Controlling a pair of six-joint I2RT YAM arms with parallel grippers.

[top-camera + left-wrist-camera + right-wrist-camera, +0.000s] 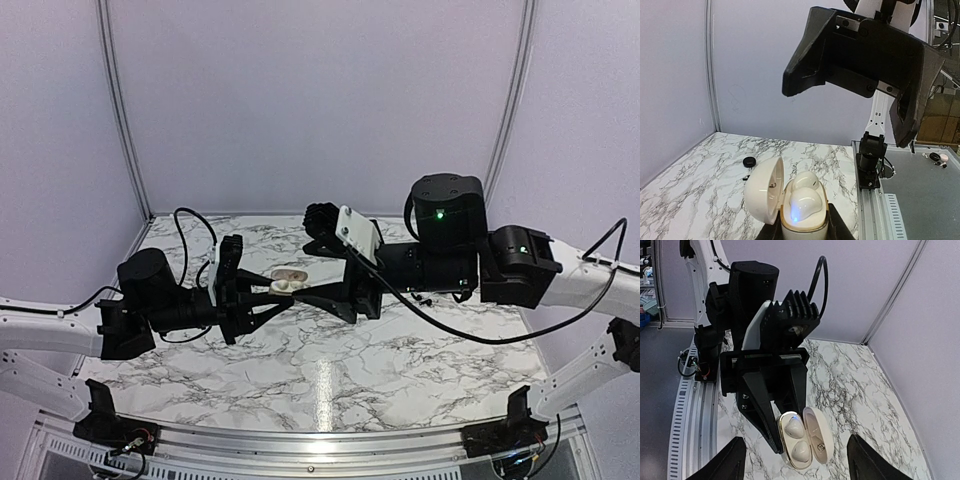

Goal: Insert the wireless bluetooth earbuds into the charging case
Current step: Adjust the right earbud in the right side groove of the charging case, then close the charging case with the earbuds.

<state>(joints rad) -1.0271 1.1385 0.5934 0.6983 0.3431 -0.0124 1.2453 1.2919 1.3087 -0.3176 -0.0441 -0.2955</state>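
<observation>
Charging case (801,441) — clamped in left gripper (802,231), lid (819,434) swung back, earbuds (794,427) seated — is framed lower centre inside the spread right gripper (799,465), long axis up-frame.

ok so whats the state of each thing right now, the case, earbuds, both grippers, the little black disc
case: lid swung open, held upright off the table
earbuds: both seated in the case, a blue light glowing on one
left gripper: shut on the case body
right gripper: open, holding nothing, apart from the case
black disc: lying flat on the table, untouched
</observation>
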